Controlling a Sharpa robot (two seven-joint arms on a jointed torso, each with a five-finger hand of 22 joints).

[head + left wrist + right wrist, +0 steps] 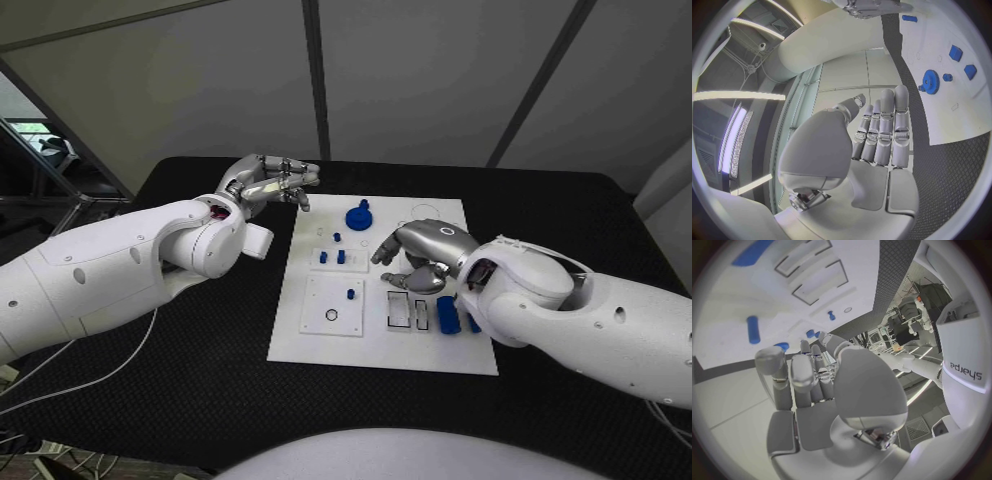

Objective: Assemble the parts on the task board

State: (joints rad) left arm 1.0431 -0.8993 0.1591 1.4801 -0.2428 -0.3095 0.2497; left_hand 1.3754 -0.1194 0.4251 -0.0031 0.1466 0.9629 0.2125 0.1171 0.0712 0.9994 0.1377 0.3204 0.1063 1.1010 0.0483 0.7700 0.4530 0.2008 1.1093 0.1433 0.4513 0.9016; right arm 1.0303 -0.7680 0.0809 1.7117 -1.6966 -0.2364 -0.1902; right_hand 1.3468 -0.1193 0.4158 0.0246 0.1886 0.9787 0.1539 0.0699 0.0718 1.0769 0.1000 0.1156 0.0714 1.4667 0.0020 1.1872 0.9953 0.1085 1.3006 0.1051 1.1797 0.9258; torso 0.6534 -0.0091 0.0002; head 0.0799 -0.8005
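Parts lie scattered over the white board (378,340) in the middle of the black table (577,220). A blue gear (359,214) stands near the board's far edge, two small blocks (332,257) and a tiny peg (338,237) just this side of it, and a longer blue bar (449,314) lies near the right edge beside two empty rectangular slots (407,310).

The right hand (415,250) hangs well above the board's middle, fingers curled down toward the surface between the gear and the bar. From where I stand I cannot tell whether it has anything pinched under it; its wrist view shows the fingers (801,382) drawn in side by side with nothing plainly in them. The left hand (268,182) is held off the board's far left corner, above the table, fingers (882,125) straight and close together, holding nothing.

These pieces look like hard, light plastic: stiff, smooth, nothing that would crush, but easy to flick away or let slip. I would take the gear by its raised hub rather than its toothed rim, and the bar across its narrow sides near the middle so it stays level going into a slot. The blocks and peg want a fingertip pinch from above.
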